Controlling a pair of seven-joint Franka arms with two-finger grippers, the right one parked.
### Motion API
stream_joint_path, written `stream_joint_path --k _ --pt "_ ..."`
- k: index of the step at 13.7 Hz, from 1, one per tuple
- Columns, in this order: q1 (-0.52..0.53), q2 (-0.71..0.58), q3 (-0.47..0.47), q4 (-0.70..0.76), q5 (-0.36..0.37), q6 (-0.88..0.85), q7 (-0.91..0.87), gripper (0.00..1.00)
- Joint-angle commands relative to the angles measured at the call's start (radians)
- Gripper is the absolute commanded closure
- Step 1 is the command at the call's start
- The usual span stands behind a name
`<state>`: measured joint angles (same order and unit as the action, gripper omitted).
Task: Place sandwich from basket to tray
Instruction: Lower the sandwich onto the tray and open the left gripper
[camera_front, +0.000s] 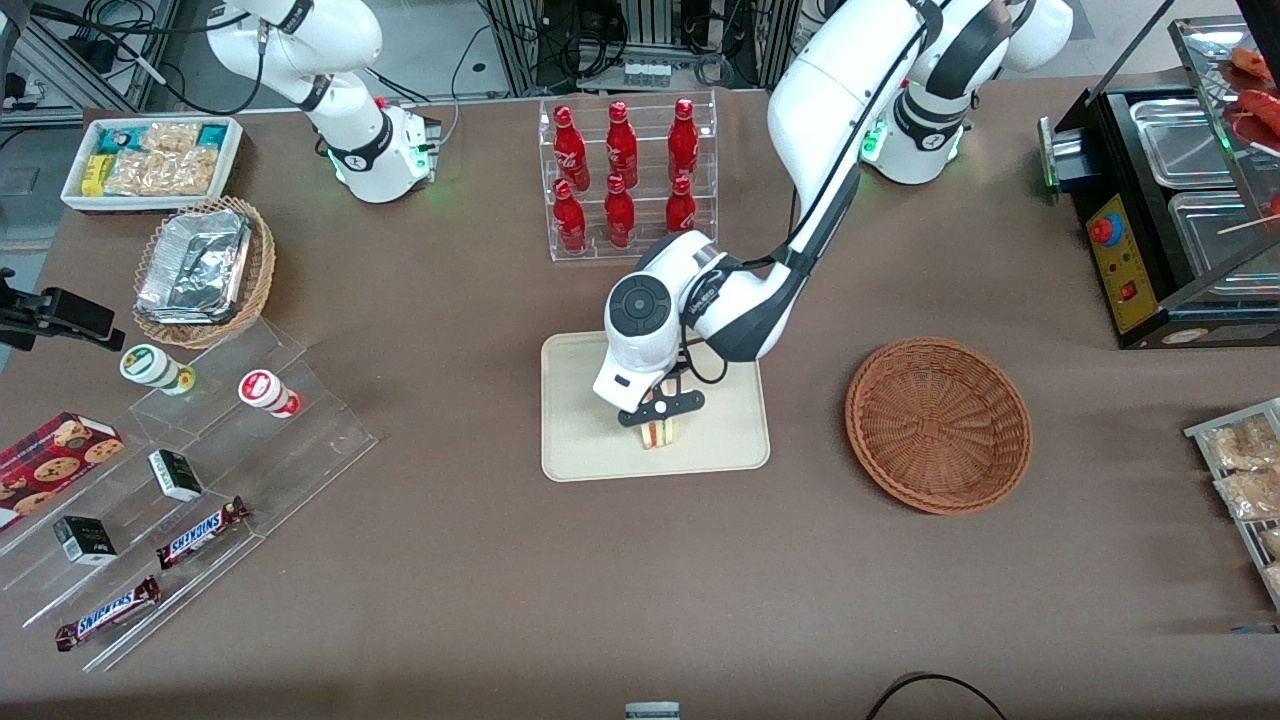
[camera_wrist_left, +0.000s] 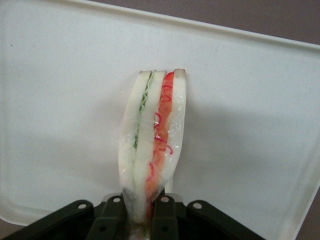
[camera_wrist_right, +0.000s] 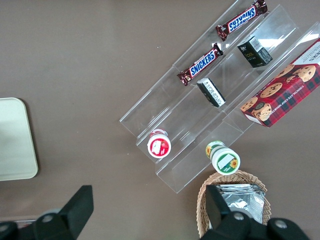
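The sandwich (camera_front: 657, 433) is a pale bread wedge with red, orange and green layers, held over the cream tray (camera_front: 580, 440) near the tray's edge closest to the front camera. My left gripper (camera_front: 658, 412) is shut on the sandwich. In the left wrist view the sandwich (camera_wrist_left: 152, 140) sits pinched between the dark fingers (camera_wrist_left: 111, 216), with the gripper (camera_wrist_left: 142, 220) directly above the tray (camera_wrist_left: 250, 125). Whether the sandwich touches the tray I cannot tell. The reddish-brown wicker basket (camera_front: 938, 423) stands empty beside the tray, toward the working arm's end of the table.
A clear rack of red bottles (camera_front: 627, 177) stands farther from the front camera than the tray. A clear stepped stand with snack bars, small boxes and cups (camera_front: 190, 480), a tan basket with a foil container (camera_front: 203, 270) and a white snack bin (camera_front: 150, 160) lie toward the parked arm's end.
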<state>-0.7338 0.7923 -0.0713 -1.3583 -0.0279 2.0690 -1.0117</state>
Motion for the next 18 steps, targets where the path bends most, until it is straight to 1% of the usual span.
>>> stream_joint_path --k 1,3,5,8,10,12,14,16,18 --pt "-0.021 0.013 0.013 0.036 -0.004 -0.023 -0.013 0.00" --pt "-0.027 0.002 0.018 0.036 0.002 -0.027 -0.014 0.00" --pt "-0.026 -0.048 0.022 0.036 0.005 -0.041 -0.015 0.00" --pt "-0.012 -0.105 0.025 0.062 0.003 -0.113 -0.002 0.00" --pt "-0.013 -0.137 0.051 0.093 0.000 -0.182 0.002 0.00" --pt "-0.010 -0.169 0.060 0.110 -0.004 -0.214 0.050 0.00" --pt "-0.013 -0.192 0.082 0.105 0.005 -0.221 0.119 0.00" --pt "-0.015 -0.200 0.103 0.094 0.006 -0.242 0.114 0.00" --pt "-0.013 -0.220 0.142 0.093 0.003 -0.317 0.128 0.00"
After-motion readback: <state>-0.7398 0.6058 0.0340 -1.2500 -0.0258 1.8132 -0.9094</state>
